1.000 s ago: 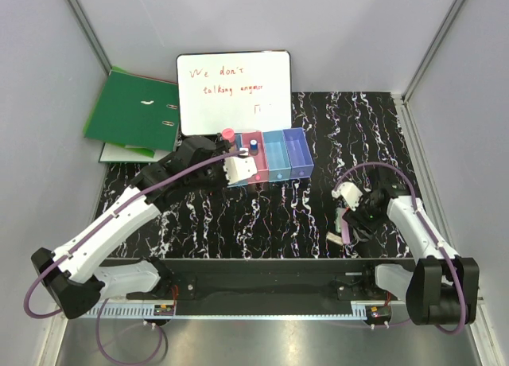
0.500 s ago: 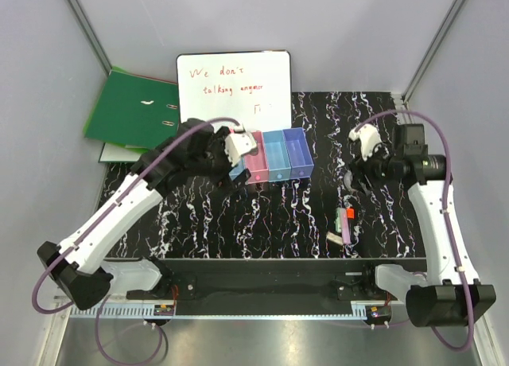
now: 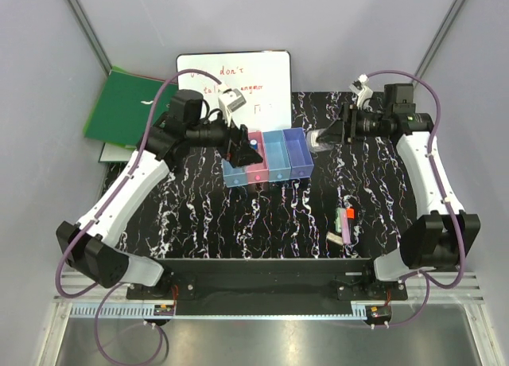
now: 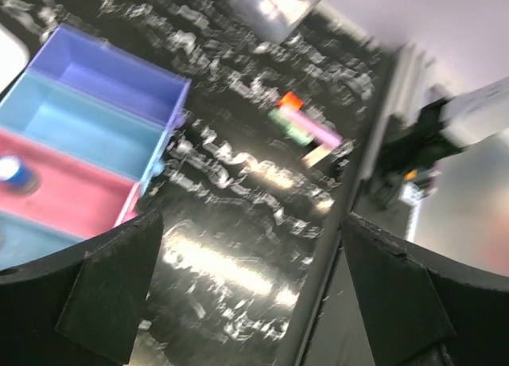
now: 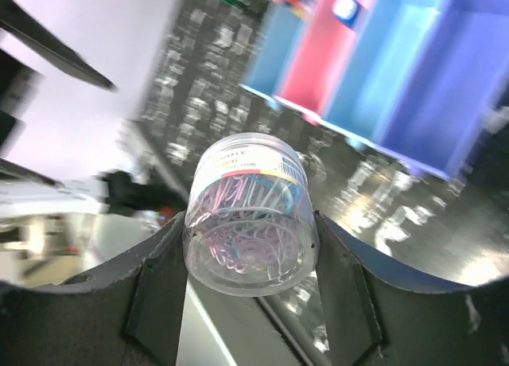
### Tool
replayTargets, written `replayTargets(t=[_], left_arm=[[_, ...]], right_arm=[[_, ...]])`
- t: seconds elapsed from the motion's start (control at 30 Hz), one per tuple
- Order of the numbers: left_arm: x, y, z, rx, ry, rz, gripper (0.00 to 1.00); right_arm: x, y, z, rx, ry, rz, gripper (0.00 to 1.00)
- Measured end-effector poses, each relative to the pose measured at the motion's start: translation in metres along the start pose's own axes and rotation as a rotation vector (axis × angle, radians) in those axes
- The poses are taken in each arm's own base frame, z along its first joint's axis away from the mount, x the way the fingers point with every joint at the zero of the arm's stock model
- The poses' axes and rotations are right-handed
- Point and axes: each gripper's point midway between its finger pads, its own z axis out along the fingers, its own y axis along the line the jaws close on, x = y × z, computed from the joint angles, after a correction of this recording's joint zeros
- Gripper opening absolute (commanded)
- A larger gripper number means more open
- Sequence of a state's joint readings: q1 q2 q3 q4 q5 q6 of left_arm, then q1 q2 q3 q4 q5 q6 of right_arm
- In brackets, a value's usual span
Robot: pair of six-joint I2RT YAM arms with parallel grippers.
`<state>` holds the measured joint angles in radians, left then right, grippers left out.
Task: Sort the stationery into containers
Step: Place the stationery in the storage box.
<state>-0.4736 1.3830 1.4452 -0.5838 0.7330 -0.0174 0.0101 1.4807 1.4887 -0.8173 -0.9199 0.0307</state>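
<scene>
One clear round pot [image 5: 250, 223] sat pinched in my right pincer [image 5: 251, 251] beside the purple bin [image 3: 297, 153]; my left pincer [image 4: 250, 286] hung spread near the pink bin [image 3: 256, 165].

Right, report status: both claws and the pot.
Left claw open, empty, at the bins. Right claw shut on clear round pot, just right of purple bin. Bins visible between them.

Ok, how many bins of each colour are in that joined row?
Light blue bins: 2
Pink bin: 1
Purple bin: 1
Total: 4
</scene>
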Motion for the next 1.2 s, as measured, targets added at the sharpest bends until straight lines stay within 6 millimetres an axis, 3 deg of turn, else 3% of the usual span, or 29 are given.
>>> replayTargets(t=[0.13,0.27,0.5,0.63,0.83,1.2], left_arm=[[-0.019,-0.015,0.005,0.117,-0.071,-0.063,0.99],[-0.026,-0.025,0.018,0.210,-0.084,-0.111,0.99],[-0.018,-0.038,0.057,0.331,-0.032,-0.172,0.97],[-0.025,-0.035,0.066,0.351,-0.058,-0.185,0.96],[-0.042,-0.033,0.061,0.371,-0.118,-0.172,0.96],[-0.058,-0.027,0.052,0.382,-0.169,-0.170,0.94]], right_arm=[[-0.016,0.021,0.011,-0.118,-0.008,0.058,0.00],[-0.026,0.061,0.025,-0.276,0.037,0.048,0.00],[-0.012,0.125,0.036,-0.490,0.140,-0.010,0.00],[-0.009,0.126,0.033,-0.514,0.150,-0.004,0.00],[-0.001,0.122,0.029,-0.519,0.155,0.014,0.00],[-0.002,0.115,0.026,-0.507,0.137,0.009,0.00]])
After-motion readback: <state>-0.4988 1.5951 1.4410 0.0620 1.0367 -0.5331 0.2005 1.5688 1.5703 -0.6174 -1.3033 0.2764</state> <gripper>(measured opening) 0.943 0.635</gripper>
